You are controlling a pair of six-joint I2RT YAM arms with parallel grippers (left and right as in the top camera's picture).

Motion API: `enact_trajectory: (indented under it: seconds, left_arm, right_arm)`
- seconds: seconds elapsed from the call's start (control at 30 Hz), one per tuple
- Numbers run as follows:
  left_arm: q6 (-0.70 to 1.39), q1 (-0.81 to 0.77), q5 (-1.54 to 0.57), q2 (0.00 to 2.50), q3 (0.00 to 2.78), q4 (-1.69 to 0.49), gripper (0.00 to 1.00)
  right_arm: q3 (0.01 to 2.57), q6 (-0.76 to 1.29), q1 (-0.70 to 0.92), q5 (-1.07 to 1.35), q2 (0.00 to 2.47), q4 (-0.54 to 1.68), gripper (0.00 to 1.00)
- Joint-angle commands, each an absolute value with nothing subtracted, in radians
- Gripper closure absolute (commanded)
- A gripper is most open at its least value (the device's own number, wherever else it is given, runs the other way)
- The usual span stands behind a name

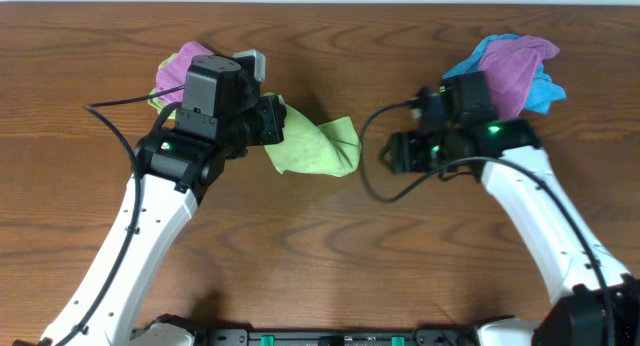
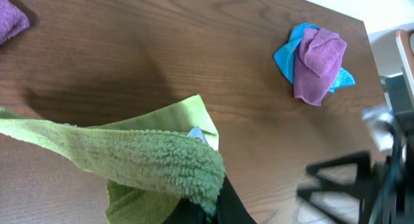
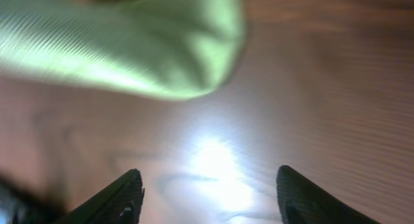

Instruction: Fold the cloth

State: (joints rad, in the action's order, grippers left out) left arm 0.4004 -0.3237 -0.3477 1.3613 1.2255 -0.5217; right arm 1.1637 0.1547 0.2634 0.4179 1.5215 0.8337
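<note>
Cloth [image 1: 318, 146] hangs crumpled above the middle of our table [image 1: 320, 256], its left end clamped in the closed jaws of our left gripper [image 1: 274, 122], while our right gripper [image 1: 392, 154] hovers just beside its right edge, jaws apart and empty.

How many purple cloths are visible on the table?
2. The left purple cloth is at the far left, partly covered by the left arm; the right purple cloth lies on the blue cloth. Others may be hidden.

A lime-green, fluffy cloth [image 1: 318, 146] hangs crumpled and loosely folded above the middle of the brown wooden tabletop [image 1: 330, 256], held up by its left end.
</note>
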Motion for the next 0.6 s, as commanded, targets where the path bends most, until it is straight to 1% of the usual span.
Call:
enact_trajectory:
  seconds: [0.0,0.2,0.3,0.4,0.57]
  left_arm:
    - [0.404,-0.326,-0.329,1.367,1.243,-0.513,0.94]
    - [0.372,-0.326,-0.287,1.401,1.243,-0.51,0.94]
    - [0.345,-0.326,-0.26,1.414,1.243,-0.512,0.94]
    - [0.336,-0.326,-0.225,1.436,1.243,-0.527,0.94]
    - [0.336,-0.326,-0.224,1.502,1.242,-0.565,0.94]
  right_arm:
    - [1.182,0.012,0.367,0.481,1.509,0.837,0.35]
    - [1.182,-0.044,0.553,0.115,1.51,0.781,0.32]
    - [1.182,-0.057,0.617,-0.047,1.52,0.754,0.32]
    - [1.182,-0.055,0.642,-0.084,1.539,0.737,0.32]
    - [1.182,0.047,0.624,-0.081,1.563,0.736,0.3]
